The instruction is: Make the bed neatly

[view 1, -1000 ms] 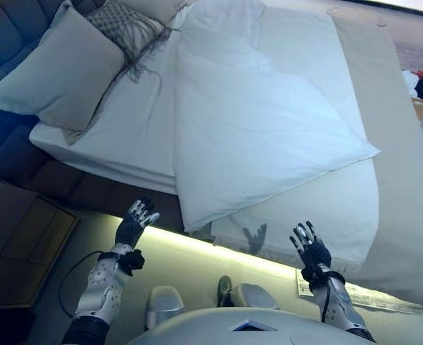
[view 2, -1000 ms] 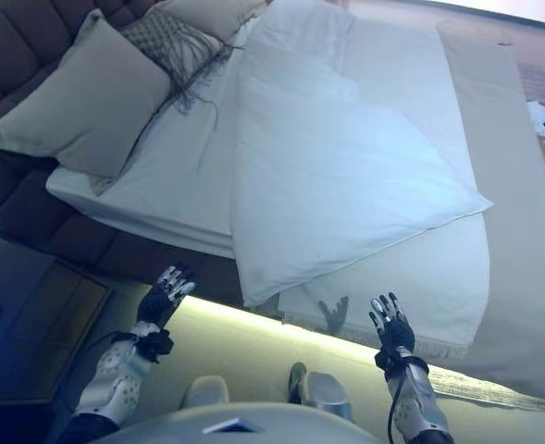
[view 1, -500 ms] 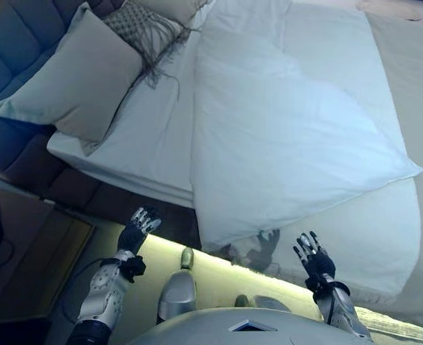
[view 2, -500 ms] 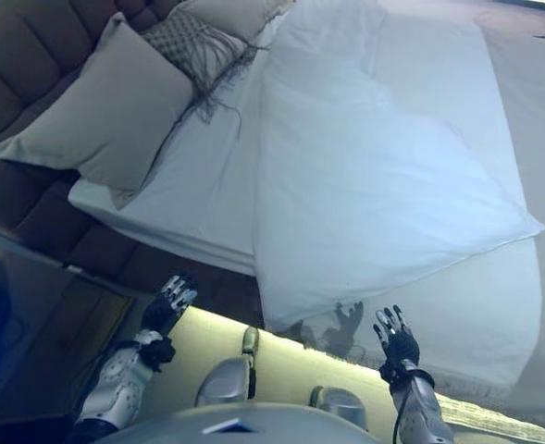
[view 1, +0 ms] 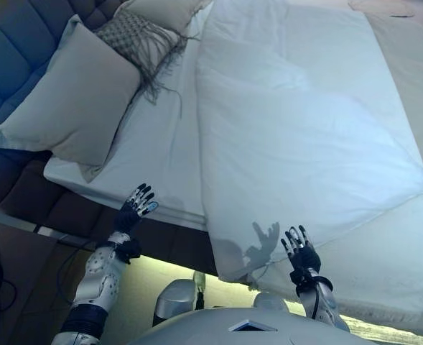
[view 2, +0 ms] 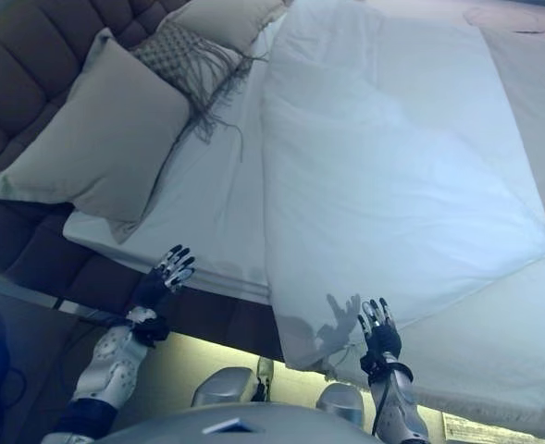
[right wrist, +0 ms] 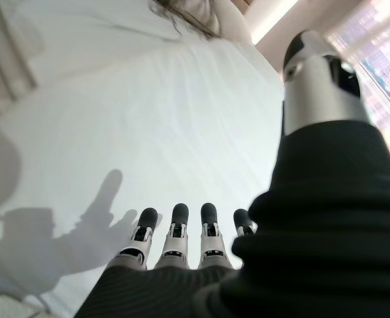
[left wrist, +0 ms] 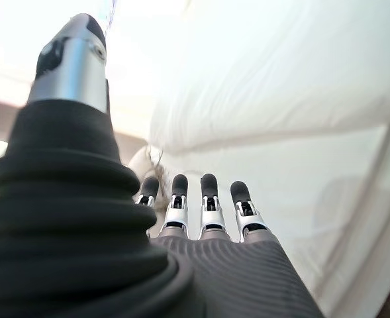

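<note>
A white duvet [view 1: 297, 129] lies folded over the middle of the bed, its near corner hanging over the bed's near side. To its left the white sheet [view 1: 157, 151] is bare. A large grey pillow [view 1: 67, 100], a fringed patterned cushion [view 1: 136, 36] and another pillow [view 1: 164, 8] lie at the headboard end. My left hand [view 1: 134, 210] is open by the mattress edge, holding nothing. My right hand [view 1: 299, 255] is open just short of the duvet's near corner, apart from it. The wrist views show straight fingers [left wrist: 208, 205] and fingers [right wrist: 175, 235] facing white bedding.
A dark padded headboard [view 1: 14, 50] runs along the left. A beige bed runner [view 1: 412, 57] crosses the foot end at the right. A lit strip [view 1: 161, 269] glows under the bed's dark base [view 1: 164, 241].
The camera has moved closer to the bed, so the whole scene has shifted. Both open hands now reach nearer the mattress edge; the right hand's shadow falls on the duvet corner.
</note>
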